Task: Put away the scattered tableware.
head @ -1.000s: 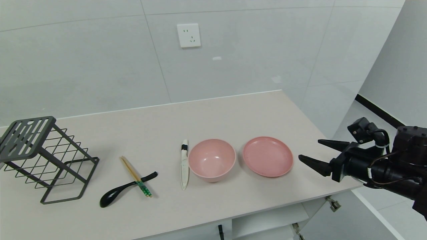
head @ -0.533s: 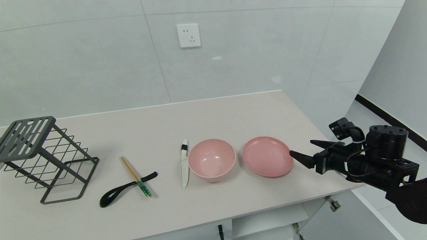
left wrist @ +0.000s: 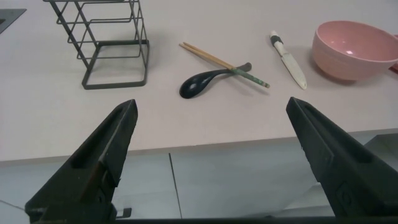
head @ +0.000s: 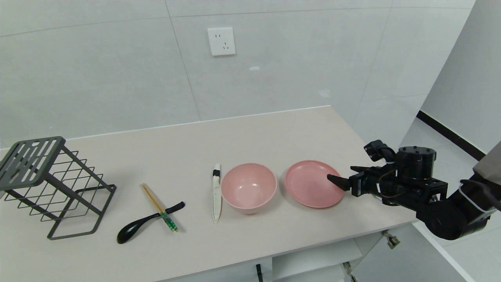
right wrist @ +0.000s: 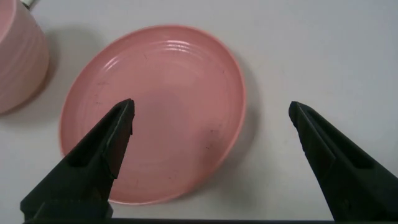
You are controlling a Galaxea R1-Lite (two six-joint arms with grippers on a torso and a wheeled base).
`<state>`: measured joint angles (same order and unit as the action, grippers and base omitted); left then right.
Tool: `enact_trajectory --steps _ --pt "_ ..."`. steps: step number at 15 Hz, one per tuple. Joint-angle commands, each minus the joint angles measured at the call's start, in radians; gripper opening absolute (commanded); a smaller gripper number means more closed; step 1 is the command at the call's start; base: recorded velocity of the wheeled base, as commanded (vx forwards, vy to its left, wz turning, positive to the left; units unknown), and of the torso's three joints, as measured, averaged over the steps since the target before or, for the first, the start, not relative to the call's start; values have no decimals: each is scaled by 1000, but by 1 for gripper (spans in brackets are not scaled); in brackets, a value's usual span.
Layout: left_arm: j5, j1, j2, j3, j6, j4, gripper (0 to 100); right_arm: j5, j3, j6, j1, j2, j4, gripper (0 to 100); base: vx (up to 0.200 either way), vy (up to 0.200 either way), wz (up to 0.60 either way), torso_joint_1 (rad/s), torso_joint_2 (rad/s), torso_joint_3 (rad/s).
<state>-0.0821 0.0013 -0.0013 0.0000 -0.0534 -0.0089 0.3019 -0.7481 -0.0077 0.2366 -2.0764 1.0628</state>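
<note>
The right claw (head: 339,173) hangs wide open at the right rim of the pink plate (head: 309,184), one fingertip over the rim. Leftward along the tabletop (head: 235,137) lie the pink bowl (head: 248,187), knife (head: 216,192), chopsticks (head: 156,205) crossing the black spoon (head: 137,227), and the wire rack (head: 47,184). The left claw (left wrist: 211,102), also open, sits off the near edge.

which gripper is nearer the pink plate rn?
Right. The right gripper, open, is at the pink plate's right rim, one fingertip over it. The left gripper, open, is off the counter's front edge, facing the spoon, far from the plate.
</note>
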Motion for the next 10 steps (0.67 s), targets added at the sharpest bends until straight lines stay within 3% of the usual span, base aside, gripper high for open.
enact_trajectory --steps 1,10 --pt "-1 0 1 0 0 0 100 2 -34 0 9 -39 -20 100 0 0 0 0 0 0" --pt "-1 0 1 0 -2 0 100 -6 -62 -3 47 -76 -33 100 0 0 0 0 0 0"
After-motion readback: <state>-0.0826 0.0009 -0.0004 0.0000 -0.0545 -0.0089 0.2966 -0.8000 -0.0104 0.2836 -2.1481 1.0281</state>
